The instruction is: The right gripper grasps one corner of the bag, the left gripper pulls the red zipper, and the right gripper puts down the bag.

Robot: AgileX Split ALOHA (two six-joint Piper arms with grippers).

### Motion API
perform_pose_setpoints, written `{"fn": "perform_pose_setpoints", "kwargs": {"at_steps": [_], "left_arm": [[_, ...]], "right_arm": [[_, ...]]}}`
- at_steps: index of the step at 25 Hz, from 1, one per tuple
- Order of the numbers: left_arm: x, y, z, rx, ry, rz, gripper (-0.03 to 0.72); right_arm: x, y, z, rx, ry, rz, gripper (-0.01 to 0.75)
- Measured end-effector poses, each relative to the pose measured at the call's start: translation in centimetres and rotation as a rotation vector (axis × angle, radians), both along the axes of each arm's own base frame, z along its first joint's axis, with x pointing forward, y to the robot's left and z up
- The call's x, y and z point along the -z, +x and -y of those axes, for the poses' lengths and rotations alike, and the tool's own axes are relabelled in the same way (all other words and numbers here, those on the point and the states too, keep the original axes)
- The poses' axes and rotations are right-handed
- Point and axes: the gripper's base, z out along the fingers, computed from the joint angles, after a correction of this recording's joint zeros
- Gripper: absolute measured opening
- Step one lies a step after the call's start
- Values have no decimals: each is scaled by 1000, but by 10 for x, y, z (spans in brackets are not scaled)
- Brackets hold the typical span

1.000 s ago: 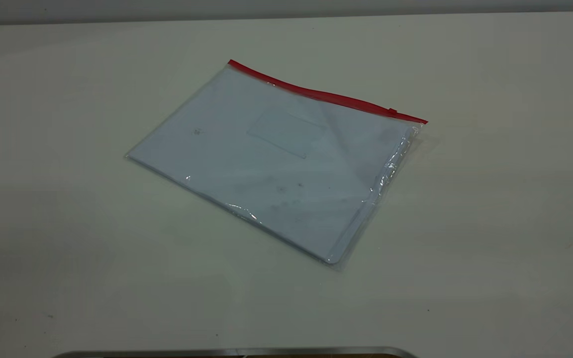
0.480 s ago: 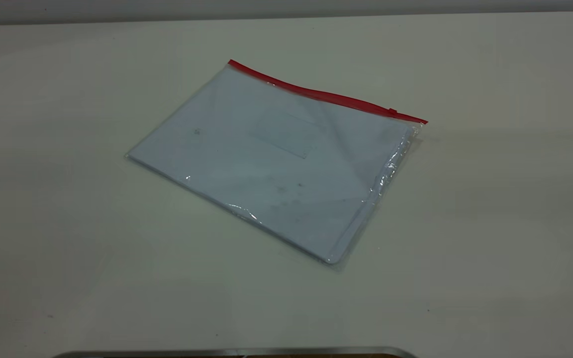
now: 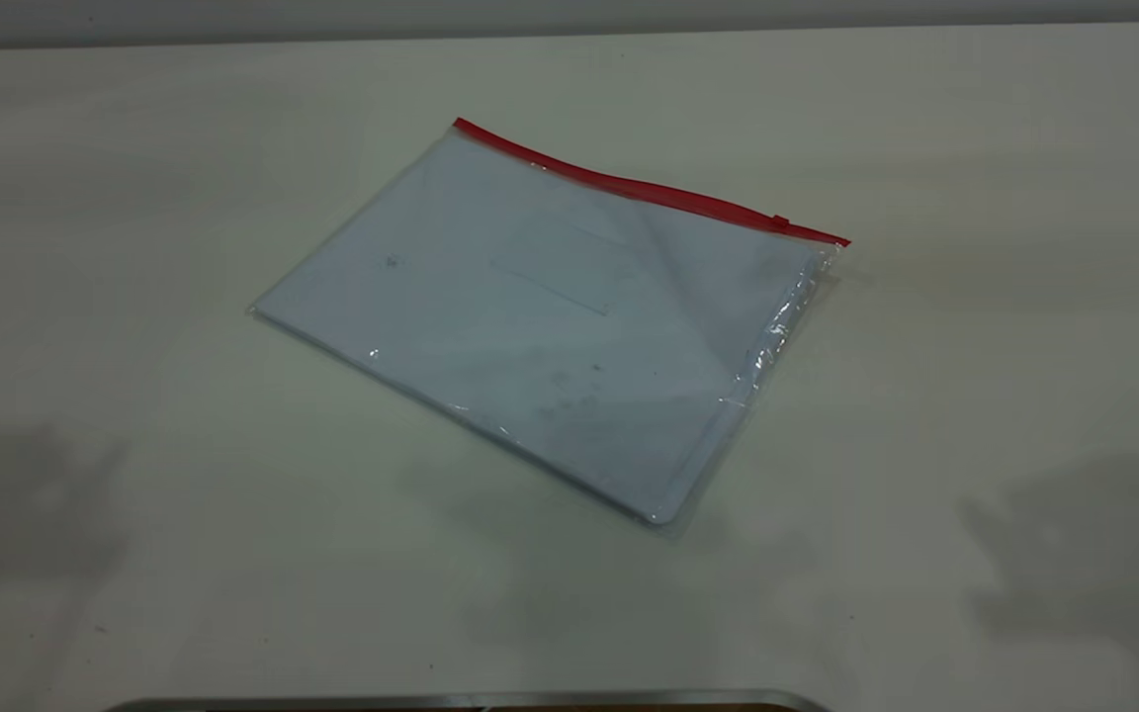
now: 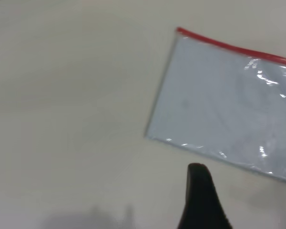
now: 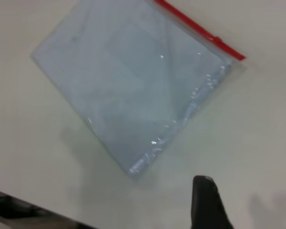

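Observation:
The bag lies flat on the white table, a clear pouch with white sheets inside. Its red zipper runs along the far long edge, and the small slider tab sits close to the corner of the bag at the right. Neither gripper shows in the exterior view. In the left wrist view my left gripper hovers open above bare table, beside the bag, with one black finger showing. In the right wrist view my right gripper hovers open off the bag's short side; nothing is held.
A metal rim runs along the table's near edge. The table's far edge meets a grey wall. Soft shadows lie on the table at the lower left and lower right. Bare tabletop surrounds the bag.
Dark shadows have appeared on the table at the lower left and lower right of the exterior view. The bag has not moved.

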Motion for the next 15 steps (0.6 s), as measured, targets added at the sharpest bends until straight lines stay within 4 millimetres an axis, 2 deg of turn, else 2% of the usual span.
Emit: {"fn": "perform_pose_setpoints", "kwargs": {"at_steps": [8, 15], "left_arm": [[20, 58, 6, 78, -62, 4, 540], [48, 106, 42, 178, -48, -35, 540]], "right_arm": [[71, 81, -2, 69, 106, -134, 471], [144, 140, -8, 37, 178, -246, 471]]}}
